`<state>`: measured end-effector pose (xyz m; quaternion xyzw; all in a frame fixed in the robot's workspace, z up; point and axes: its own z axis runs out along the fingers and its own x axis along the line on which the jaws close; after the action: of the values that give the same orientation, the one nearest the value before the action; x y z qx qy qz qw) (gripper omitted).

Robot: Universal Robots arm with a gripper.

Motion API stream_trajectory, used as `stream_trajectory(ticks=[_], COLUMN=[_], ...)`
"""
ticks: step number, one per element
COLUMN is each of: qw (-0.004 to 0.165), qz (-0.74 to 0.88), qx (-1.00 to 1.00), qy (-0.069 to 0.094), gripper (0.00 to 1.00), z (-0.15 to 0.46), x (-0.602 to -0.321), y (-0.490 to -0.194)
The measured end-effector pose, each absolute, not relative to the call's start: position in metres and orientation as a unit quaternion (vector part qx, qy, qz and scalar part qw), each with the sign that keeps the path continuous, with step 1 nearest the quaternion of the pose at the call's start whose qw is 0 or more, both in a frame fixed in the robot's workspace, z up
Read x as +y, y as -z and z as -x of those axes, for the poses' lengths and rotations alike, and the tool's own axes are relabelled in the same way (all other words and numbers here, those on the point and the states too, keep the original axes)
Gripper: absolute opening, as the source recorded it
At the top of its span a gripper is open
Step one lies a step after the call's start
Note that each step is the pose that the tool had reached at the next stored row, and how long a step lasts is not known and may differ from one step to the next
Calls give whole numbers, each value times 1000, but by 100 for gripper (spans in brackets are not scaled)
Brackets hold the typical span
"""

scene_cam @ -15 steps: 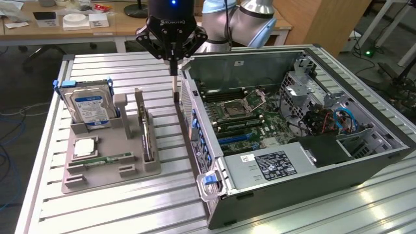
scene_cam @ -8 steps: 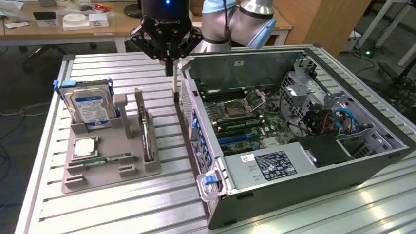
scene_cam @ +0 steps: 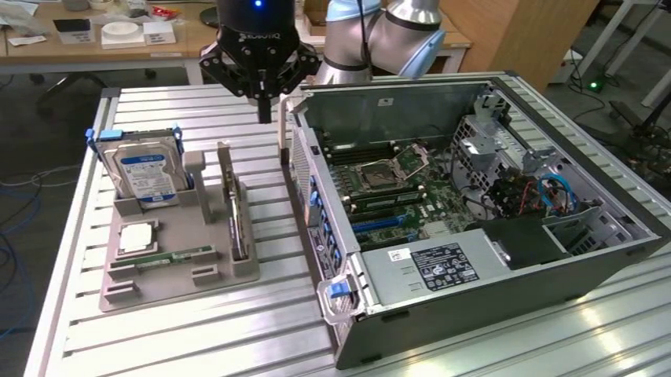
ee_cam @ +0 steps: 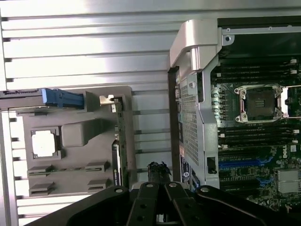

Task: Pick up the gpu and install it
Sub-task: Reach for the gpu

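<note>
Over the slatted table (scene_cam: 168, 338), between the tray (scene_cam: 188, 228) and the open case (scene_cam: 504, 294), the gripper (scene_cam: 264, 118) hangs with its jaws pressed together, pinching nothing. The gpu (scene_cam: 237, 210) stands on its long edge in a slot at the tray's side nearest the case, untouched. It lies toward the exterior view's left of the gripper and lower down. From the wrist, the card (ee_cam: 117, 146) appears edge-on along the tray's border, beside the fingertips (ee_cam: 159, 168).

Several risks seem likely. With the jaws closed, a descent onto the card would strike its top edge rather than straddle it. That could crack the board or tip it in its slot. The card is thin and tall as it stands, so an off-centre pinch might twist it. The case's rear wall (scene_cam: 304, 169) rises close by, and a sideways swing could knock the fingers or the card against it. Seating would probably need the card square to the motherboard (scene_cam: 404, 188); a tilted entry could jam.

White lettering on the gripper's body (scene_cam: 260, 36) seems to read "Robotiq". The drive (scene_cam: 147, 174) carries a blue-and-white label and the power supply (scene_cam: 441, 265) a dark one; neither is legible.
</note>
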<state>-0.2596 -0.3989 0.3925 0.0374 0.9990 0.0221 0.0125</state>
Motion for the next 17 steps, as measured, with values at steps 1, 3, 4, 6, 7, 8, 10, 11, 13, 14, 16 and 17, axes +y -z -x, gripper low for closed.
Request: stream_trajectory(ticks=[1,3,4,6,7,8,10,11,13,14,16,17], qw=[12,12,13,12,12,12,12,13,12,12,12,13], qz=[-37,-37,-37,-37,-37,-37,-37,-37,-37,-37,-37,-37], qx=[999,999,999,999,999,999,999,999,999,999,999,999], qy=[-22,-22,-22,-22,-22,-22,-22,-22,-22,-22,-22,-22], gripper=[11,11,11,11,11,11,11,11,11,11,11,11], z=[261,263,265,267,269,270,273,274,277,278,281,283], x=[-399,-399,-399,-399,-399,-399,-399,-399,-399,-399,-399,-399], y=[-392,-392,-392,-392,-392,-392,-392,-392,-392,-392,-392,-392])
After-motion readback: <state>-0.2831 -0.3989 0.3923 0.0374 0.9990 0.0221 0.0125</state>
